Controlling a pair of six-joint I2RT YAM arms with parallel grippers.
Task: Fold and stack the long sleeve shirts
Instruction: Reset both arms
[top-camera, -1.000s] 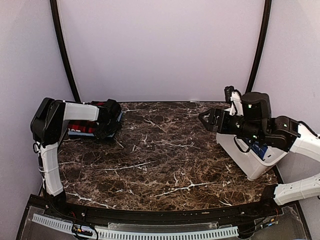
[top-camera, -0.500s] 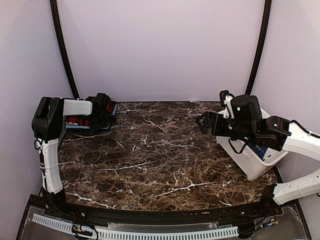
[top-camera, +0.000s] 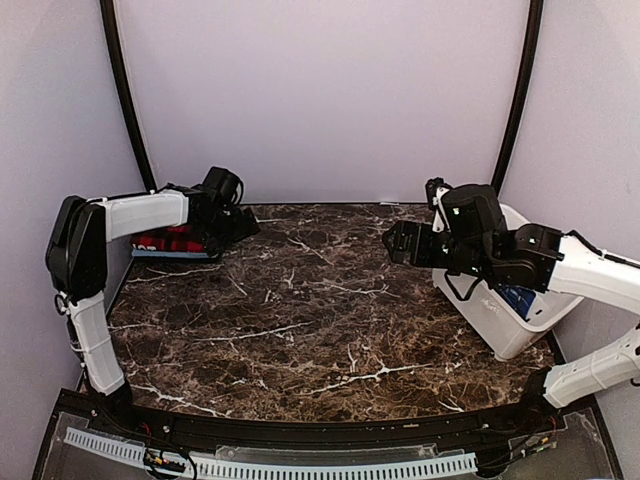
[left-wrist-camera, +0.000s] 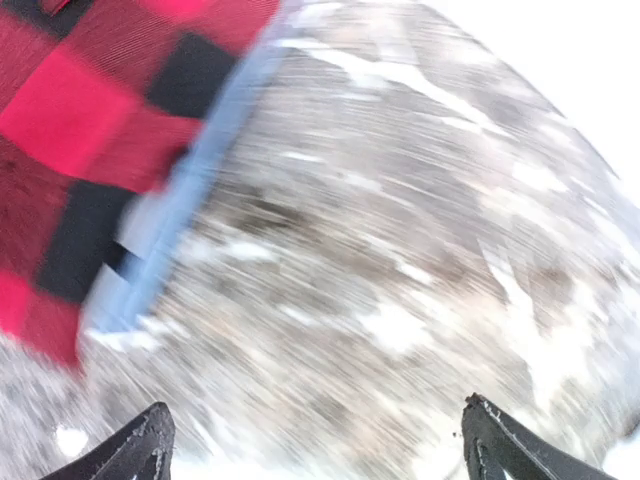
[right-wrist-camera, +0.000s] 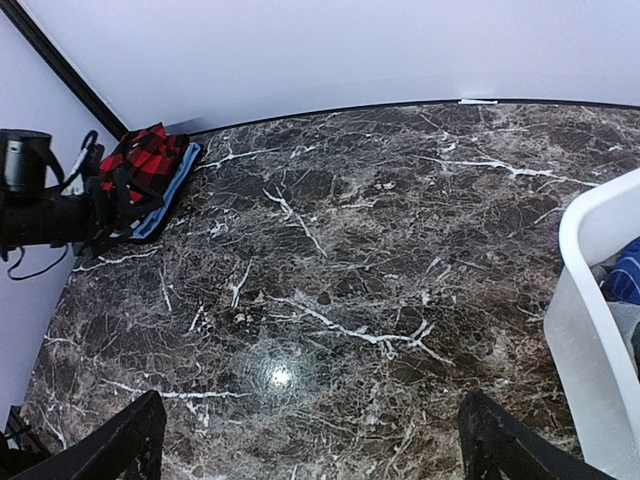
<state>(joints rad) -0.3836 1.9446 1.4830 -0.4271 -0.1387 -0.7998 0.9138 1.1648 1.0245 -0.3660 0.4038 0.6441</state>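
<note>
Perhaps three shirts (right-wrist-camera: 145, 158), one bin (top-camera: 510, 325)

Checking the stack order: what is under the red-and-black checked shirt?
A light blue shirt lies directly under the red-and-black checked shirt. Only its edge shows, resting on the marble table. Anything further beneath is covered.

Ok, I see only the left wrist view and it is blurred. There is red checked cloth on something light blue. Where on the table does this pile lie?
Observer: The pile lies in the far left corner of the table.
Operator: And the right arm?
Observer: Its fingers are open and empty, above the table's right side.
Operator: What is near it?
Observer: A white bin, with dark blue cloth inside.
</note>
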